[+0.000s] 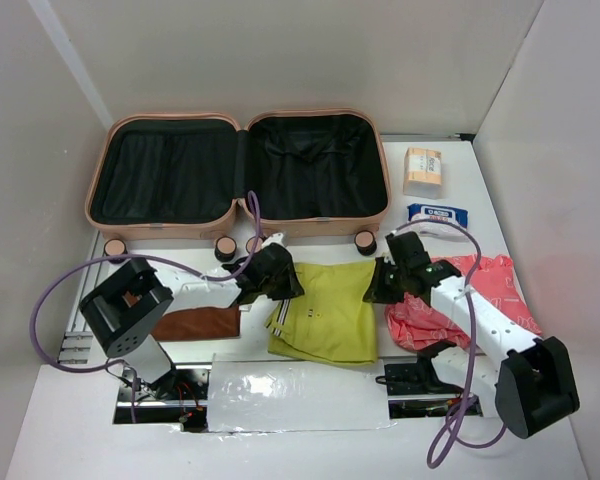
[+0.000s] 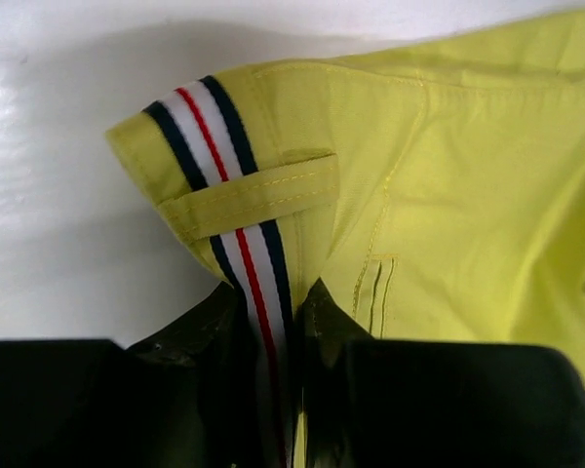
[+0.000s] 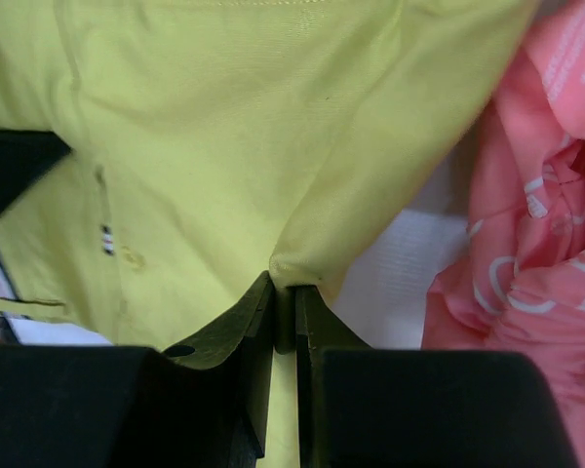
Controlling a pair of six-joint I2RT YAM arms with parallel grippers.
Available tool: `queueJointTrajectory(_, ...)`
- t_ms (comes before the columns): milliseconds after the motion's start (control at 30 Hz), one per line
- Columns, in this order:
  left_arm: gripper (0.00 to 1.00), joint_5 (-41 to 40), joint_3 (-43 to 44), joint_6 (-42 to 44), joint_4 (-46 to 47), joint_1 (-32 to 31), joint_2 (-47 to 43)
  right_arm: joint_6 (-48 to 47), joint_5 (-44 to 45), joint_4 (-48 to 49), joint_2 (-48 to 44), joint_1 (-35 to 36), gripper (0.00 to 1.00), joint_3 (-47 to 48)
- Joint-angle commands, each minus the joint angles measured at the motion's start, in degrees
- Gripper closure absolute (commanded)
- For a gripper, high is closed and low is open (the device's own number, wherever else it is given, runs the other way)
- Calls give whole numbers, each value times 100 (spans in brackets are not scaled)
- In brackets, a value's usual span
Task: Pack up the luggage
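At the far side of the white table (image 1: 540, 190), the luggage (image 1: 170, 231): a peach-pink hard shell with rounded corners, opened flat like a clam, both halves facing up and lined in creased black fabric. Hinged down the middle, left half slightly wider in this view. Along its near wall, small black-and-pink wheels (image 1: 115, 247), lying on their sides.

Just in front of it, between the two arms, a yellow-green garment (image 1: 330, 310), folded, with a white, navy and red striped band (image 2: 258, 253) running under a belt loop at one corner.

At the near table edge, a crinkled clear plastic sheet (image 1: 300, 395).

To the right, a pink patterned cloth (image 1: 490, 285), crumpled, partly under the right arm and a small gap away from the yellow-green fabric's right edge.

To the left, a brown folded cloth (image 1: 195, 323), partly under the left arm.

Beside the luggage's right end, a tan packet (image 1: 422, 171), and nearer, a blue-and-white packet (image 1: 437, 214).

Left gripper (image 2: 283, 302) pinching the striped band at the garment's left corner. Right gripper (image 3: 285, 292) pressed together on a fold of the garment's right edge.
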Motion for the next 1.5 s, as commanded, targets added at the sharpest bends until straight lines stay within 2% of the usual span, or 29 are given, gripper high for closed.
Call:
queueJointTrajectory(0,100,129,-285,-90,-1129,-233,-115,-171,-382,196,-55,10,100,981)
queueJointTrajectory(200,100,-65,-427,138,-1129,-339,-1205,-697,-646,-95,-266,10,100,2491)
queueJointTrajectory(400,100,-556,390,533,-1691,-339,-1926,-1014,-752,-148,172,10,100,3608)
queueJointTrajectory(533,100,-627,1127,884,-1937,47,-2226,-1234,-682,159,524,10,100,4232)
queueJointTrajectory(700,100,-162,2516,1544,-2122,1224,-2042,-1576,-682,441,1525,10,100,5375)
queueJointTrajectory(800,100,232,3473,1965,-2184,2154,-1158,-1919,-630,572,2498,-43,100,6262)
queueJointTrajectory(833,100,365,3711,2036,-2184,2157,-1154,-1972,-629,651,2502,-103,100,6421)
queueJointTrajectory(1033,100,936,5583,2257,-2053,2982,804,-2096,-971,1179,4152,-508,100,7579)
queueJointTrajectory(1167,100,1271,6734,2257,-1991,3325,2087,-2201,-1253,1179,5705,-684,100,8706)
queueJointTrajectory(1333,100,1455,8036,2204,-1728,3520,3588,-2193,-1384,1118,7062,-956,100,10146)
queueJointTrajectory(1467,100,1509,9090,2152,-1789,3634,4452,-2140,-1332,1379,7722,-1088,100,10361)
